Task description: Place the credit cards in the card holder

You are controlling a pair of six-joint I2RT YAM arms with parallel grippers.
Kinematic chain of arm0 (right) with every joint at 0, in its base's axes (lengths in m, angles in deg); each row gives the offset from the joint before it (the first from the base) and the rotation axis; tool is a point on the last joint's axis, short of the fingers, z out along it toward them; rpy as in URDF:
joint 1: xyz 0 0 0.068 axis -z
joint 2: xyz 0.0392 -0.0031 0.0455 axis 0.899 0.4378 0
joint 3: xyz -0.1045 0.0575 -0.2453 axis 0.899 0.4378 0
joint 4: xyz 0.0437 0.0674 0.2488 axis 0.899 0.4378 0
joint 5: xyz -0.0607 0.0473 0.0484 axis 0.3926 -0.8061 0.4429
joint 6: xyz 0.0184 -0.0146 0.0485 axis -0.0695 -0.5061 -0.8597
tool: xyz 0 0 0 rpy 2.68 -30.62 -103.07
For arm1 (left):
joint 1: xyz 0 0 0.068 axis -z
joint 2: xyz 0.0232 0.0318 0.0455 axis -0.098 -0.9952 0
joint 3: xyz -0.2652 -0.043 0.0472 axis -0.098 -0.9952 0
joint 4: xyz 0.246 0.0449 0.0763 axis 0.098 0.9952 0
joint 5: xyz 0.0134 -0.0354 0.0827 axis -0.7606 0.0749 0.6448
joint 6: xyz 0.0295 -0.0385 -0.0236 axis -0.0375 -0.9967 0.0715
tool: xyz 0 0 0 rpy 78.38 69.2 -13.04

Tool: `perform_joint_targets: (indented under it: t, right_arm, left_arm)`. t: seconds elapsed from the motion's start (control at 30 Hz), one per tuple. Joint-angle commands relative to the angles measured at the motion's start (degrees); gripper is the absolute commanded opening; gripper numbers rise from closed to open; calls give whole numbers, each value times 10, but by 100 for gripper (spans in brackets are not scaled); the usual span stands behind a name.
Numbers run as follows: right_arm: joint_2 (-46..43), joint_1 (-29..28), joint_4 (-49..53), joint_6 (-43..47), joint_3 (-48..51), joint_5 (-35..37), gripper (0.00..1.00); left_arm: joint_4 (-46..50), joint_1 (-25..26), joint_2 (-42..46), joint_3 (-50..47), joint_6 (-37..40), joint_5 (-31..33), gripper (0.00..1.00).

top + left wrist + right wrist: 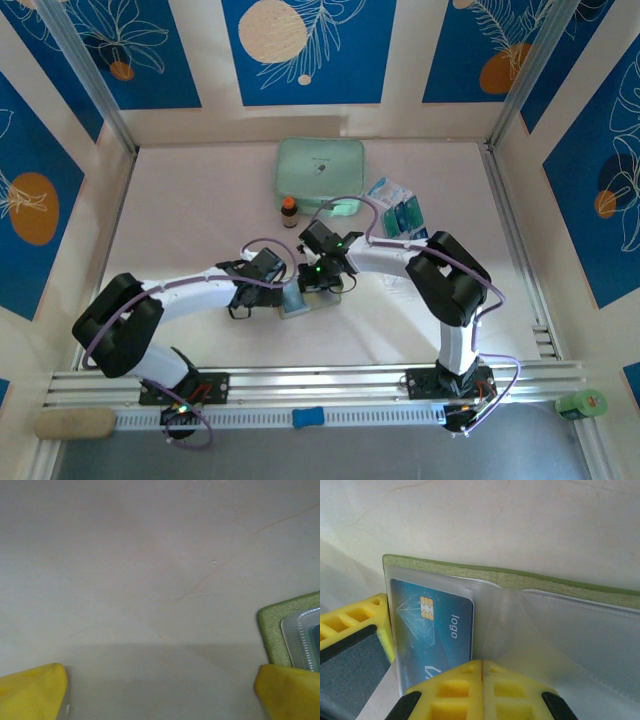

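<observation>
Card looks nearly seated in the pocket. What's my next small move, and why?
I'd probably ease the shut right gripper forward a touch: the blue card lies under the clear pocket of the card holder, but its near end meets the fingertips. The open left gripper has a finger that seems to pin the holder's corner, so it should hold.

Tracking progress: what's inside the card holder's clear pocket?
One teal-blue credit card, chip and "logo" print showing, behind the clear plastic. Its lower end is covered by the right fingers.

Card holder [294, 303], brown bottle [289, 212], mint case [320, 172]
</observation>
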Motion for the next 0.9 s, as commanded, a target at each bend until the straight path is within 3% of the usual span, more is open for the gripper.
perform_joint_targets:
  t: [0.0, 0.37, 0.87]
  right_arm:
    - [18, -22, 32, 11, -18, 2, 0]
    - [1, -23, 46, 10, -27, 4, 0]
    - [-87, 16, 44, -5, 41, 7, 0]
  left_arm:
    - [-28, -5, -27, -8, 3, -10, 100]
    - [-20, -5, -10, -9, 3, -9, 100]
    - [43, -29, 106, -4, 16, 14, 100]
